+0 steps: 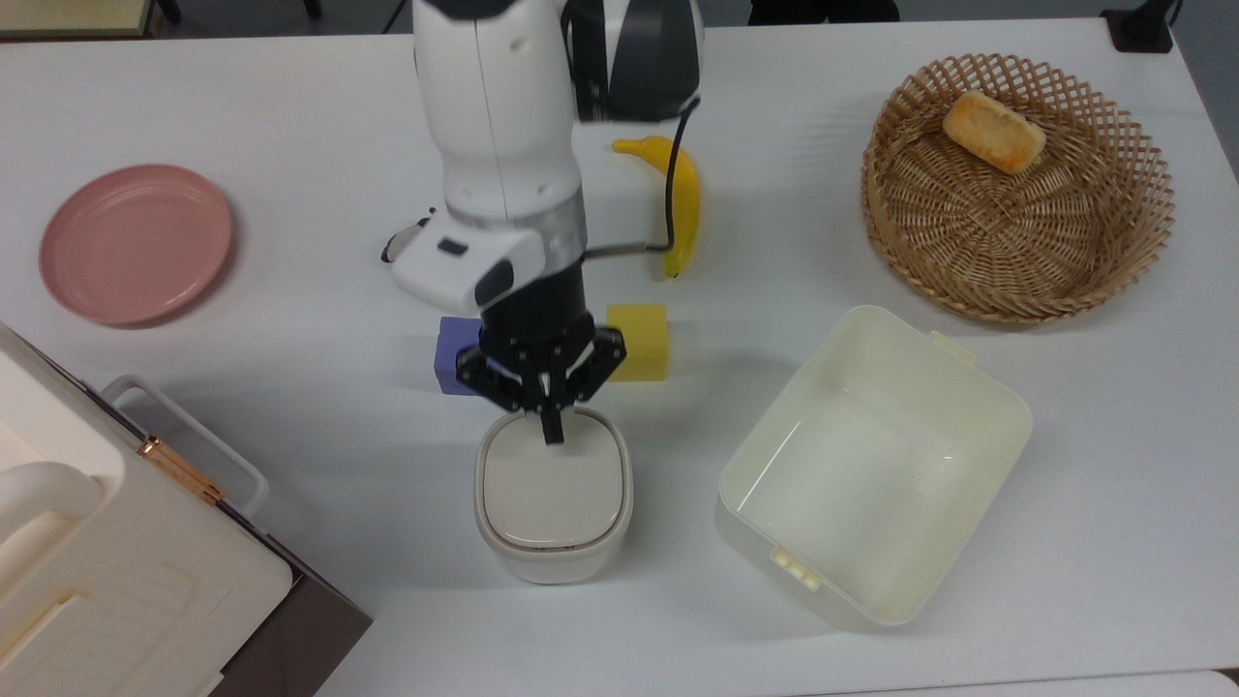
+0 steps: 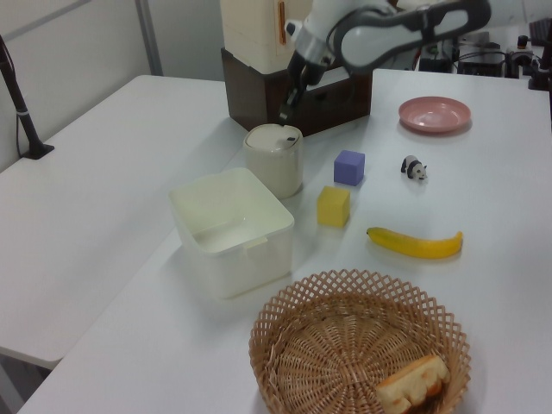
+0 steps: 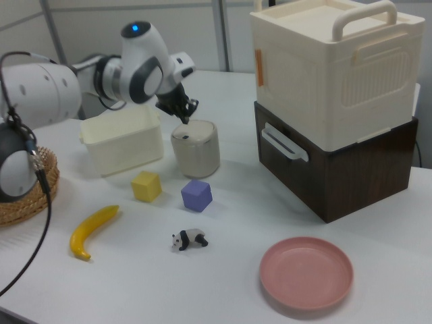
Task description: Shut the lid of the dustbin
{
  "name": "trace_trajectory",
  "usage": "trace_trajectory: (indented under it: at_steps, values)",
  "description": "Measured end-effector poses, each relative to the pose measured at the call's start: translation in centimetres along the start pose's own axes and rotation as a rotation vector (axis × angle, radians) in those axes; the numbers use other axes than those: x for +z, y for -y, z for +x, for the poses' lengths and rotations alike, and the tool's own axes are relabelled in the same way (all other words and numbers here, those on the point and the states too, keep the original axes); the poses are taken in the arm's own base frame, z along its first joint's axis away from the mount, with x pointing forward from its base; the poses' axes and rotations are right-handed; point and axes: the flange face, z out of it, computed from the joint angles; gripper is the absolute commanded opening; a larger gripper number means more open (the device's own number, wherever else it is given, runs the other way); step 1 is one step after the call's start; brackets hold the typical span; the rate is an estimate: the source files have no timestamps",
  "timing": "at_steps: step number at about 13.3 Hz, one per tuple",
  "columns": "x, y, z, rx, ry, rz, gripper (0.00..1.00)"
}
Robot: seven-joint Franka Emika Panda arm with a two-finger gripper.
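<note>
The small cream dustbin (image 1: 552, 557) stands near the table's front in the top view, between a big case and a cream tub. Its beige lid (image 1: 552, 489) lies flat on the bin's top, with a small dark latch (image 2: 288, 138) at one edge in the left view. My gripper (image 1: 552, 431) is shut with nothing in it, its tips over the lid's far edge. In the left view the gripper (image 2: 285, 116) hangs clear above the dustbin (image 2: 274, 168). The right view has the gripper (image 3: 183, 120) just above the lid (image 3: 194, 132).
A purple cube (image 1: 450, 353) and a yellow cube (image 1: 641, 341) sit right behind the bin. Farther back lie a banana (image 1: 685, 203) and a toy panda (image 1: 402, 242). An open cream tub (image 1: 736, 484) stands at the top view's right, a big cream case (image 1: 97, 561) at its left.
</note>
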Motion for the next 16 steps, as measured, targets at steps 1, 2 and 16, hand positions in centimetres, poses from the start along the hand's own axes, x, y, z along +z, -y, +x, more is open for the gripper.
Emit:
trace_trajectory:
  at_steps: [1,2,16]
  values:
    - [-1.6,0.3,0.1,-0.003,0.016,0.003,0.0]
    - [-3.2,0.5,0.1,0.0,0.037,0.005,0.0]
    - [-20.1,-2.1,-11.2,0.081,0.424,-0.038,0.9]
